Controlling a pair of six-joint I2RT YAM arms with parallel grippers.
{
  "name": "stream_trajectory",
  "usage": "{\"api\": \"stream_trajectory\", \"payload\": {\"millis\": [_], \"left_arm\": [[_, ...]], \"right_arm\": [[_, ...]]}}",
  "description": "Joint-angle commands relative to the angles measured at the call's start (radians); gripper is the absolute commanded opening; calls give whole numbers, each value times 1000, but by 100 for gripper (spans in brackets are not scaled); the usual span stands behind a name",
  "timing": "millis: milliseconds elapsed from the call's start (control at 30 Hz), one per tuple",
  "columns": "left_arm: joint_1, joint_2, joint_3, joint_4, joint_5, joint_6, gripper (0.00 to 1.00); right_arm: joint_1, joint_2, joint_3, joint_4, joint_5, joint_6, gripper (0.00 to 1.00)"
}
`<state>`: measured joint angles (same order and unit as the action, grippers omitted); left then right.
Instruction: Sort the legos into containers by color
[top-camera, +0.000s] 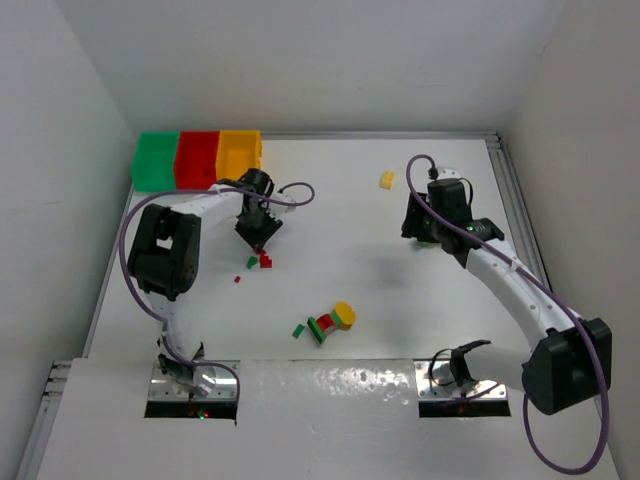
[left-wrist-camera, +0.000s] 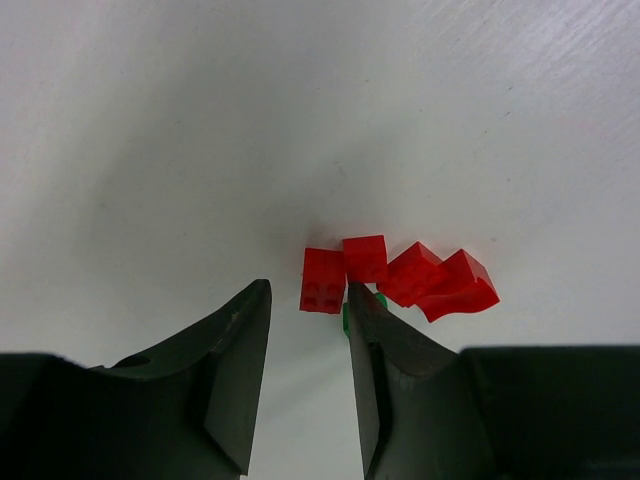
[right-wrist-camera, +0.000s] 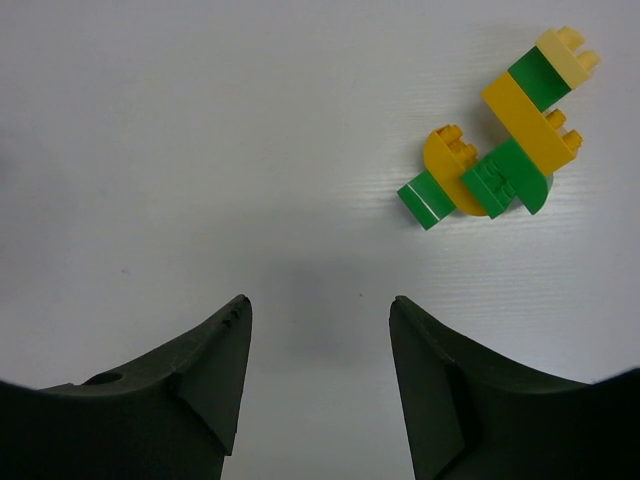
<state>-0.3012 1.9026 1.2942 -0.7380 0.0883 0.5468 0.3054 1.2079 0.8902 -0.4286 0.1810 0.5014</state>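
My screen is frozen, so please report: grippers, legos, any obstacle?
Left gripper open, tips at red legos, none gripped. Right gripper open, empty, yellow-green clump ahead. Green lego tucked beside the reds, may get caught.

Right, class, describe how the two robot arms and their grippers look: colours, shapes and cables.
Both the left arm and right arm have white links joined by chunky black housings. A purple-grey cable loops loosely alongside each. The left gripper and right gripper are black, with two dark, wedge-shaped fingers tapering towards their tips.
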Motion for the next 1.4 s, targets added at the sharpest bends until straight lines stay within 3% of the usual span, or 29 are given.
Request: {"api": "stream_trajectory", "payload": {"millis": [0,233,300,367,533,700,767,800,933,1000,1133,1200,1267,1367], "left_arm": [[4,15,27,14,8,-5,34],[4,30,13,12,2,7,29],[4,30,20,12,7,2,22],[4,29,48,8,16,-14,2],[10,23,135,-40,22,-56,0],[25,-3,261,-86,-12,-105,0],[28,-19,315,-104,-30,-122,0],[34,-25,342,-106,-48,-131,0],[57,-57,425,-72,-117,-177,0],[106,-47,480,-61,-128,-203,0],[268,99,788,-74,-124,-248,0],[300,165,937,-75,-130,-260,0],[338,254,1002,-77,-154,-257,0],[338,271,918,44,-205,-252,0]], "right_arm": [[8,-25,3,5,18,8,58],[8,-39,-4,7,40,5,58],[8,-39,-5,7,41,3,57],[6,-42,-7,7,37,0,53],[8,13,16,-51,-23,-21,45],[8,15,20,10,-263,-70,46],[8,1,16,111,-481,-80,48],[8,2,19,189,-623,-51,50],[8,25,-10,448,-767,128,53],[8,45,-23,520,-733,164,52],[9,87,9,453,-582,131,52],[9,114,29,439,-554,126,52],[14,136,42,442,-551,127,52],[26,151,64,432,-523,123,52]]}}
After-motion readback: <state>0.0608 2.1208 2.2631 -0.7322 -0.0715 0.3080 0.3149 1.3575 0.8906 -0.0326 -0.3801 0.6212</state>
